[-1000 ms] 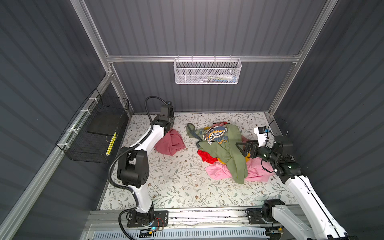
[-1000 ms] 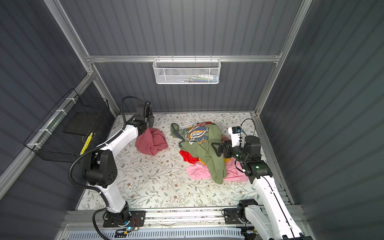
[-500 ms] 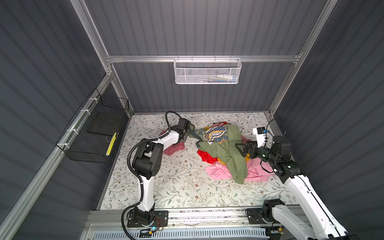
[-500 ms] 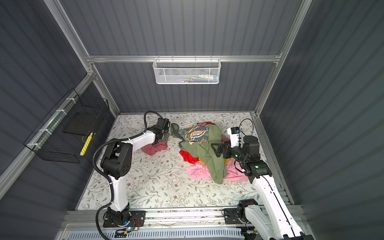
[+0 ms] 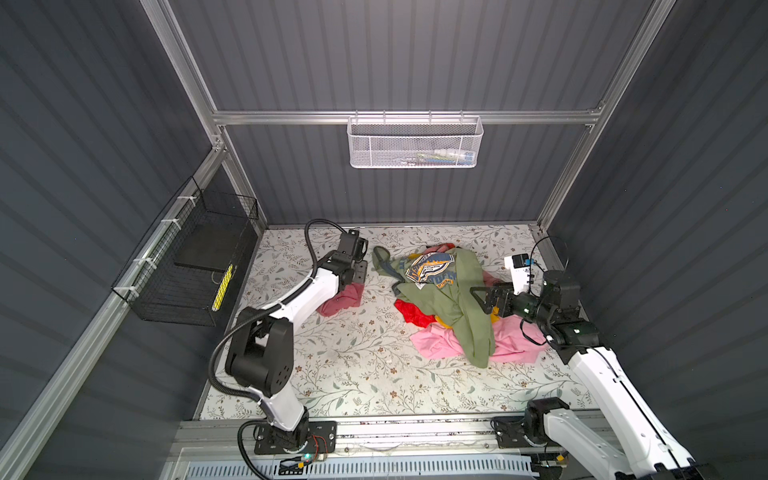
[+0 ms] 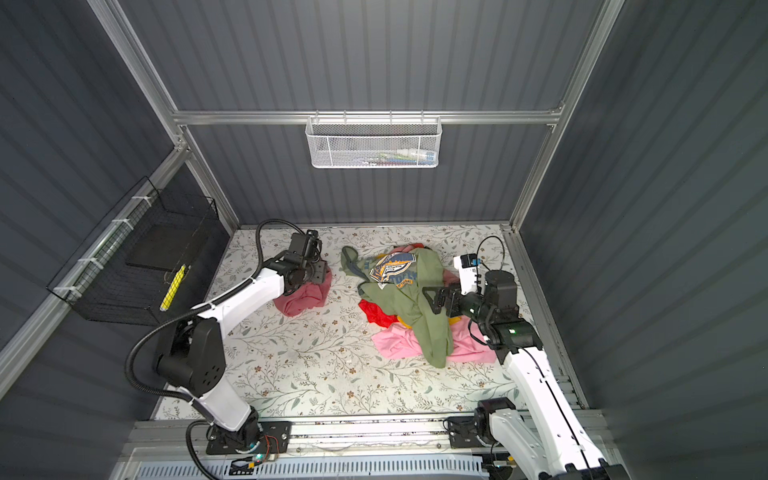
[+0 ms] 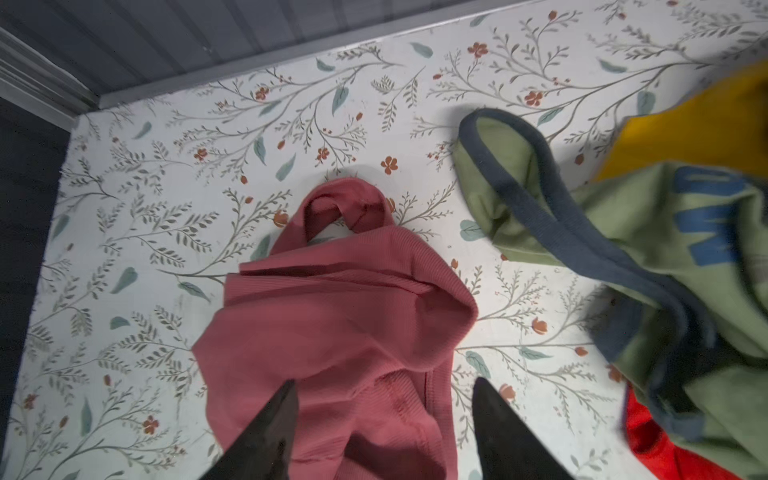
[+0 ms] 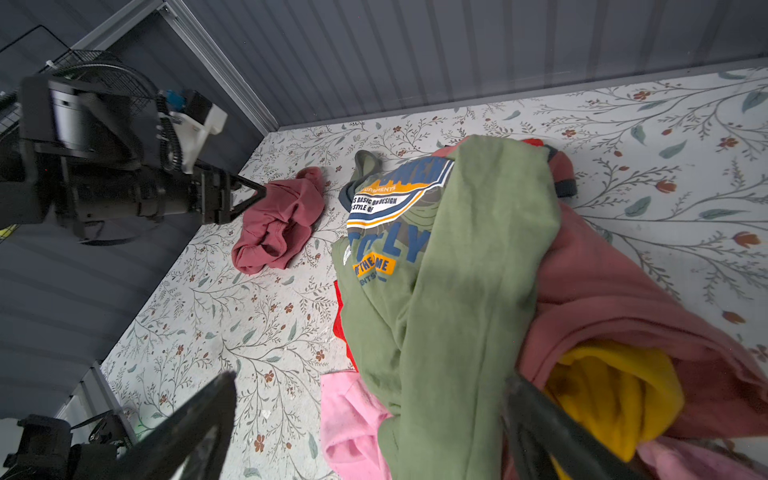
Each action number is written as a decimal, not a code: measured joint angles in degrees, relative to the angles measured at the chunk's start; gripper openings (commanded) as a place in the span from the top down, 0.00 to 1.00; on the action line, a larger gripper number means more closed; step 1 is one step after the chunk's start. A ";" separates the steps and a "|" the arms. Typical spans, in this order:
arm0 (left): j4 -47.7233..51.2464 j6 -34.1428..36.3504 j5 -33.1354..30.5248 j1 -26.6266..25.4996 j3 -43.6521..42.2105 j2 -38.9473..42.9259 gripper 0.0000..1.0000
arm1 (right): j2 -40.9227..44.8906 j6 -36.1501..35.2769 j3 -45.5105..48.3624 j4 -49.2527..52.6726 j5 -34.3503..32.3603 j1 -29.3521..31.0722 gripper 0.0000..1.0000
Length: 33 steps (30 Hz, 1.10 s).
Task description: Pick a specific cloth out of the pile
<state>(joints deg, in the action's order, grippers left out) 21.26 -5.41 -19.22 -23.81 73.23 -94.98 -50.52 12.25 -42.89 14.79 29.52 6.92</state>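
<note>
Cloth [image 7: 340,316] sits on the table [image 5: 353,353] near the pile [image 5: 449,299], apart from it. Left gripper [image 7: 384,382] is over it, jaws well apart, gripping nothing (right gripper [image 8: 370,376] wide too, empty). We reckon coming down to grasp it, jaws wide, keeps folds from snagging.

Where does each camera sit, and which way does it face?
Both top views: high at the front, looking down on the table; both arms show.
Left wrist: on the left arm, looking down past its fingers at the salmon cloth.
Right wrist: on the right arm, looking past its fingers over the pile toward the left gripper.
Wrist views share that cloth and the green T-shirt.
</note>
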 measured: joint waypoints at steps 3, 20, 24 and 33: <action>0.50 0.02 -0.28 0.00 -0.48 3.32 0.13 | 0.02 -0.44 -0.17 0.28 -0.39 0.00 0.01; 3.19 0.24 0.00 0.00 -1.97 -12.72 0.05 | 1.46 -2.25 -0.61 2.21 -2.27 0.00 0.01; 3.34 0.24 0.02 0.00 -1.07 -15.47 0.18 | 1.64 -2.34 -0.63 2.75 -2.91 0.00 0.01; 2.67 1.01 -0.15 2.49 -0.96 -16.28 0.67 | 1.62 -2.49 -0.63 2.89 -3.41 0.00 0.01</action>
<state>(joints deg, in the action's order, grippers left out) 23.92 -4.40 -19.38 -21.32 72.27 -111.26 -48.90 9.76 -43.53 17.67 26.11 6.92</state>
